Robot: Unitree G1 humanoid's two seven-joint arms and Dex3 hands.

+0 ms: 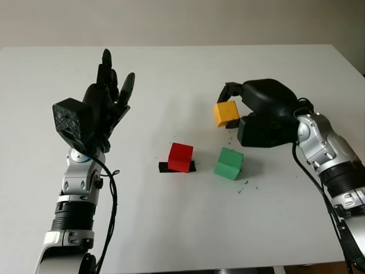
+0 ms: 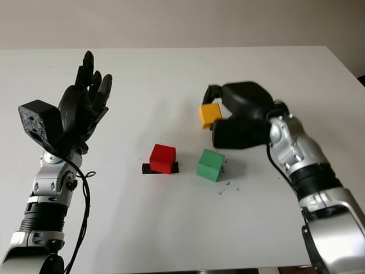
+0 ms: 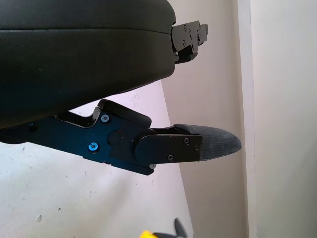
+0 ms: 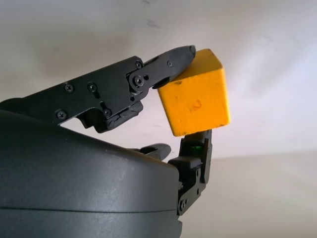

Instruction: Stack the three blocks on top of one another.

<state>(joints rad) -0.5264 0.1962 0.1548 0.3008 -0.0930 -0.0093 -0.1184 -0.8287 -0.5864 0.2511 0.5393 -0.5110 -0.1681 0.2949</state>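
Right hand [image 1: 238,108]: black, three-fingered, raised above the white worktop [image 1: 171,228], fingers [image 4: 168,62] clamped on the yellow block [image 1: 226,113]; block pinched between one fingertip on its upper edge and another beneath, clear of the surface, slightly tilted. Green block [image 1: 229,163]: on the worktop, below and just to the near side of the right hand, apart from it, one face turned obliquely. Red block [image 1: 181,157]: on the worktop beside the green block, on the side away from the right hand, not touching it; seated on a thin black strip [image 1: 164,166] that projects from under it at both ends. Dark specks [image 1: 246,184]: scattered on the worktop close to the green block. Left hand [image 1: 108,94]: open, holding nothing, raised upright above the worktop, well apart from all three blocks, red block the nearest of them; boxy black module [image 1: 69,121] at its wrist, cable [image 1: 111,200] hanging down along the silver forearm. Pale wall [image 1: 182,23]: beyond the far edge of the worktop.
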